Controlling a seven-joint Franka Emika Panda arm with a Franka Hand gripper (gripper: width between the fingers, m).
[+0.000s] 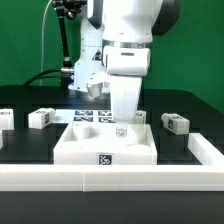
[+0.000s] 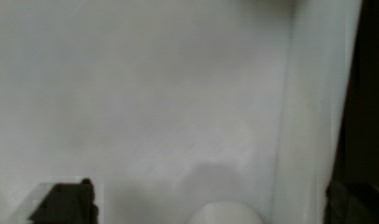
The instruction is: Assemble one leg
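The large flat white tabletop (image 1: 105, 148) lies in the middle of the table. My gripper (image 1: 122, 124) hangs low over its far right corner. A small white piece (image 1: 122, 129) stands there between the fingers; I cannot tell whether it is a leg. In the wrist view the tabletop (image 2: 150, 100) fills the picture. My gripper (image 2: 214, 206) is open, with dark fingertips (image 2: 65, 203) far apart. A rounded white end (image 2: 221, 212) sits between them, touching neither. Loose legs lie at the exterior view's left (image 1: 40, 117), far left (image 1: 5, 117) and right (image 1: 175, 122).
The marker board (image 1: 93, 116) lies behind the tabletop. A white rail (image 1: 110, 180) runs along the front of the table and up the exterior view's right side (image 1: 205, 148). The arm's base (image 1: 88, 70) stands at the back.
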